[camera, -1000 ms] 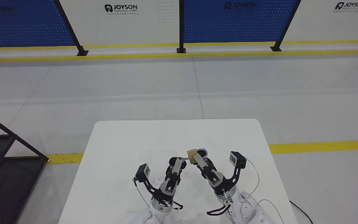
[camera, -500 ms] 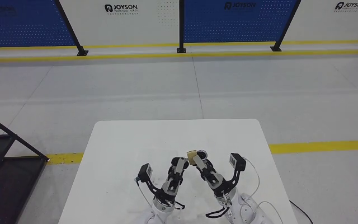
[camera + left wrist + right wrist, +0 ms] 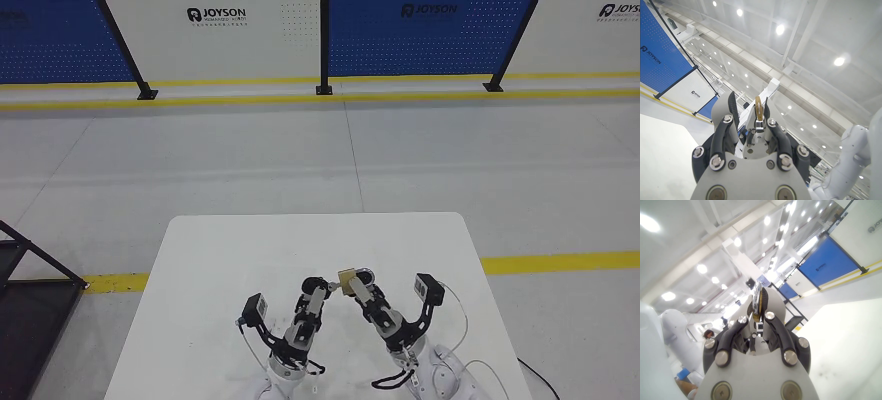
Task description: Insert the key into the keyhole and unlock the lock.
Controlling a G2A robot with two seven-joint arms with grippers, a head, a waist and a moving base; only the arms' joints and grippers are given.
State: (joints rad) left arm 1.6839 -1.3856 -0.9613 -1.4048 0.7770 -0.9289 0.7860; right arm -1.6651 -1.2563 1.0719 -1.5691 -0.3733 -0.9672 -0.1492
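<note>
Our right gripper pinches the lock up over the bench. Our left gripper is open and holds nothing. A loose key could tip, miss the lock and drop.

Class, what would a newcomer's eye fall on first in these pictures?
Above the middle of the white table, the right gripper clamps a brass-and-silver padlock in the air. Close beside it, the left gripper is open and holds nothing.
</note>
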